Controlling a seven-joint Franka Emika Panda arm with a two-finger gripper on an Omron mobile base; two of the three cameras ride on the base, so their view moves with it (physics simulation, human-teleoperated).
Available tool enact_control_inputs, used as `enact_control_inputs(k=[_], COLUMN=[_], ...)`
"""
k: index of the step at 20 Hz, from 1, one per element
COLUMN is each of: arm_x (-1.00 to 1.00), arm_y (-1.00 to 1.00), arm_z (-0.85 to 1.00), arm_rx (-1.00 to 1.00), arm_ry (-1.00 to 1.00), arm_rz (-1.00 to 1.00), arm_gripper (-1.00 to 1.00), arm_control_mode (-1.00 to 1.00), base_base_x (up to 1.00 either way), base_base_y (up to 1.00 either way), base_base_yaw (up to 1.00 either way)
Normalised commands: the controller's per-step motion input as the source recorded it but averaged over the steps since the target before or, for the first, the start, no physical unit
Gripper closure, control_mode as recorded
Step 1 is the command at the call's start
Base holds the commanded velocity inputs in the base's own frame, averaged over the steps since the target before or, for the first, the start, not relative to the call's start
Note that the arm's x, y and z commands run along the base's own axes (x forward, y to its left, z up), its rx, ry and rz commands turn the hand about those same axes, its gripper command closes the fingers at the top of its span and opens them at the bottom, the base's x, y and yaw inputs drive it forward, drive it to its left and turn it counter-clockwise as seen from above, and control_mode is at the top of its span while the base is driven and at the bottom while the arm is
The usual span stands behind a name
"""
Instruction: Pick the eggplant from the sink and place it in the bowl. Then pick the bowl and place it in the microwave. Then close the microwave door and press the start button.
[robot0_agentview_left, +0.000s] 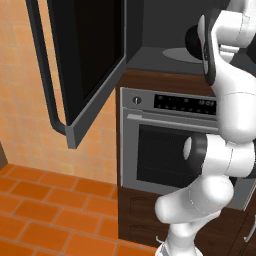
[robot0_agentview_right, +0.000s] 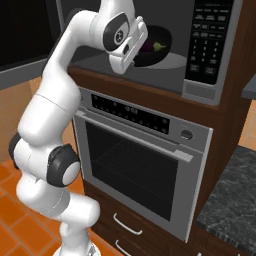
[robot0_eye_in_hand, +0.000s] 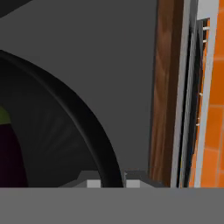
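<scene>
The glossy black bowl (robot0_agentview_right: 159, 50) sits inside the open microwave (robot0_agentview_right: 186, 75) with the dark purple eggplant (robot0_agentview_right: 150, 48) lying in it. My gripper (robot0_agentview_right: 141, 44) reaches into the cavity and is shut on the bowl's near rim. In the hand view the bowl's rim (robot0_eye_in_hand: 83, 127) curves down between my gripper's (robot0_eye_in_hand: 113, 183) two fingertips, and the eggplant (robot0_eye_in_hand: 8, 153) shows at the left edge. The microwave door (robot0_agentview_left: 85, 55) hangs wide open to the left, its black bar handle (robot0_agentview_left: 47, 80) facing out. The sink is out of view.
The microwave's keypad panel (robot0_agentview_right: 205, 40) is to the right of the cavity. A steel oven (robot0_agentview_right: 145, 160) with a control strip sits directly below, with wood drawers under it. A dark stone counter (robot0_agentview_right: 232, 195) lies at the right. Orange tiled wall and floor (robot0_agentview_left: 45, 200) are to the left.
</scene>
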Motion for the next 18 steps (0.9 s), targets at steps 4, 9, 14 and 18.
enact_control_inputs(k=[4,9,14,18], arm_x=[0.59,0.46,0.42,0.44], arm_y=[-0.16,-0.06,-0.03,-0.09], arm_z=[-0.12,-0.18,-0.17,-0.06], arm_rx=[0.0,0.0,0.0,0.0], arm_ry=[0.0,0.0,0.0,0.0], arm_rz=[0.0,0.0,0.0,0.0], arm_gripper=[1.0,1.0,1.0,1.0], arm_control_mode=[-1.0,-1.0,-1.0,-1.0], base_base_x=[0.0,0.0,0.0,0.0], base_base_y=[0.0,0.0,0.0,0.0], base_base_yaw=[0.0,0.0,0.0,0.0])
